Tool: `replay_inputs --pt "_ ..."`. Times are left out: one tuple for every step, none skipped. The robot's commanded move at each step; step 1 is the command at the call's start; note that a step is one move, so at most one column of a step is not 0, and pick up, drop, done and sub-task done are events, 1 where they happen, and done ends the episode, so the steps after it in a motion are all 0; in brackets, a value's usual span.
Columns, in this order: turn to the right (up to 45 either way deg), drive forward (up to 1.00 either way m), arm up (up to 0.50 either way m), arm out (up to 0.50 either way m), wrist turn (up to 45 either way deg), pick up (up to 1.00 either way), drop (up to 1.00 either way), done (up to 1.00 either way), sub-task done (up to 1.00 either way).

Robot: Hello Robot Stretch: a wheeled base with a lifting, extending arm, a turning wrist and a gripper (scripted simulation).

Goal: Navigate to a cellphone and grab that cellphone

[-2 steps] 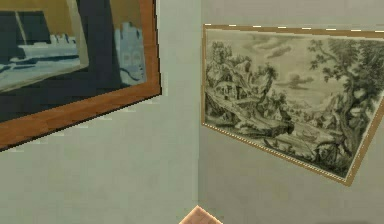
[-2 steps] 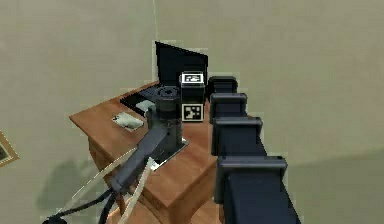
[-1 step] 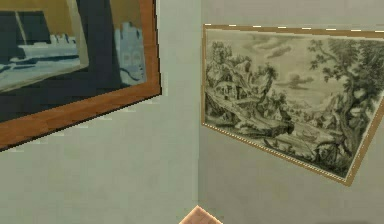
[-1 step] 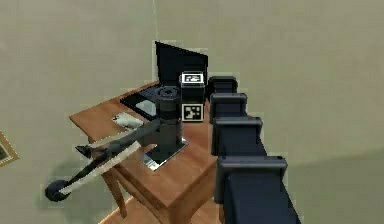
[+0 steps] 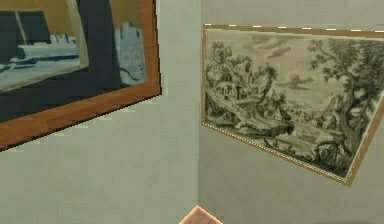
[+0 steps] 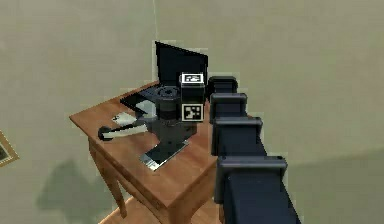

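In the arm side view a small wooden table [image 6: 185, 185] stands against the wall. On it lies a flat dark slab with a pale end, shaped like a cellphone [image 6: 167, 149]. My arm reaches over the table's right side, with its two white marker squares [image 6: 191, 94] at the far end. Left of the markers is the dark gripper [image 6: 112, 132], its thin fingers [image 6: 125, 131] low over the tabletop next to a small whitish thing [image 6: 124, 118]. I cannot tell whether the gripper holds anything.
A dark upright panel [image 6: 178, 60] stands at the table's back edge. Walls close in behind the table. The forward view faces a wall corner with a blue framed picture [image 5: 70, 55], a framed landscape print [image 5: 290, 95] and a wooden corner [image 5: 200, 215] at the bottom edge.
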Motion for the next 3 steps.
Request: replay_inputs --pt "0.0 0.00 0.00 0.00 15.0 0.00 0.00 0.00 0.00" --pt "0.0 0.00 -0.18 0.00 0.0 0.00 0.00 0.00 0.00" --pt "0.0 0.00 0.00 0.00 0.0 1.00 0.00 0.00 0.00"
